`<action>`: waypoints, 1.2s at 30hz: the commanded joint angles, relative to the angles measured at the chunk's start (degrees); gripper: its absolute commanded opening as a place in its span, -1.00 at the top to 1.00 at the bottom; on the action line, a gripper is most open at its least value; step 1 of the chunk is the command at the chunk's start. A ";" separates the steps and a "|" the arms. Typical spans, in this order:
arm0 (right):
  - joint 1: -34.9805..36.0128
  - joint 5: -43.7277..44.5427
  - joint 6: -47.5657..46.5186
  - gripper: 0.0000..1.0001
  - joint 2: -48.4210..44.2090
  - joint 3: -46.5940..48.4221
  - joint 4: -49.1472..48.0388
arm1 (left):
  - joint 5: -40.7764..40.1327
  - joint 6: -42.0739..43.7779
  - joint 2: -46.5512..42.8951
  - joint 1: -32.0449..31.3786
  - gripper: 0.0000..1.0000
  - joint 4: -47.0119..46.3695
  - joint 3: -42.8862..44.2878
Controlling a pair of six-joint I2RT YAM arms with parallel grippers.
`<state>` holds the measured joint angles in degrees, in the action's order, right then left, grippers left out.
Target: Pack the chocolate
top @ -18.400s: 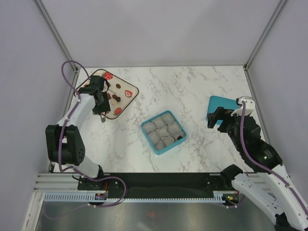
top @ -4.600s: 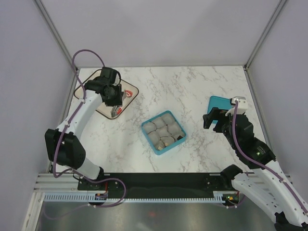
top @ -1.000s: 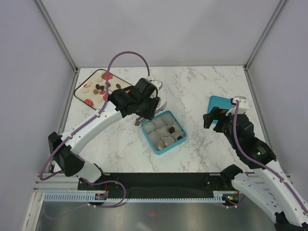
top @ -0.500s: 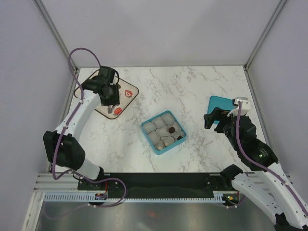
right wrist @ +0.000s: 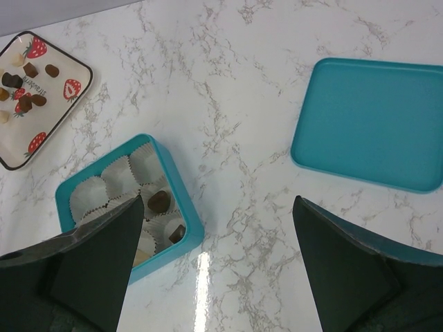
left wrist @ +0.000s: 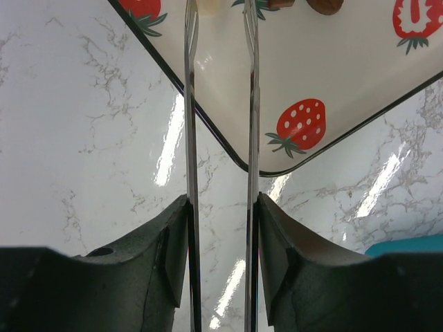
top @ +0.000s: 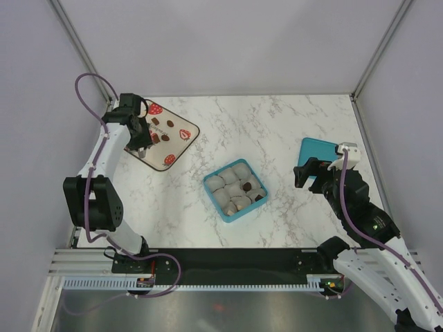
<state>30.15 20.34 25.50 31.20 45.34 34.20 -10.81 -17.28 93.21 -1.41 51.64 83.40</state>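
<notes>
Several chocolate pieces point(top: 168, 136) lie on a cream tray point(top: 176, 146) with strawberry prints at the back left. My left gripper point(top: 140, 142) hovers over the tray's left part; its thin blades point(left wrist: 190, 104) stand apart with nothing between them, over the tray's edge point(left wrist: 208, 131). A dark piece point(left wrist: 325, 5) shows at the top of that view. The teal box point(top: 214, 202) of paper cups holds a dark piece point(top: 246, 185), another point(top: 258, 197) and a light one point(top: 239, 203). My right gripper point(top: 311, 171) is open and empty, high above the table point(right wrist: 218, 200).
The teal lid point(top: 317, 146) lies flat at the right, under my right gripper; it also shows in the right wrist view point(right wrist: 374, 121). The box point(right wrist: 183, 207) and tray point(right wrist: 48, 117) show there too. Walls close the table on three sides.
One second ago my left gripper was at the box; it has swung back to the tray and now sits over its left part. A dark piece lies in a middle cup. The right arm barely moved.
</notes>
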 commanded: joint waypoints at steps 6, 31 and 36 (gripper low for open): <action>-0.01 1.11 -2.03 -0.95 -0.53 0.62 -1.94 | 0.70 0.75 5.13 1.23 0.00 -4.44 2.91; -0.01 0.67 -1.33 -0.95 0.09 1.15 -2.12 | 5.27 2.33 4.88 4.05 0.24 -3.91 0.98; -0.01 0.84 -1.24 -0.95 0.35 1.15 -1.94 | 8.08 2.86 1.37 3.35 0.28 -2.86 -0.16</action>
<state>30.15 21.23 23.81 31.66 45.34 33.85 -5.43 -16.40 99.39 2.46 49.32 83.40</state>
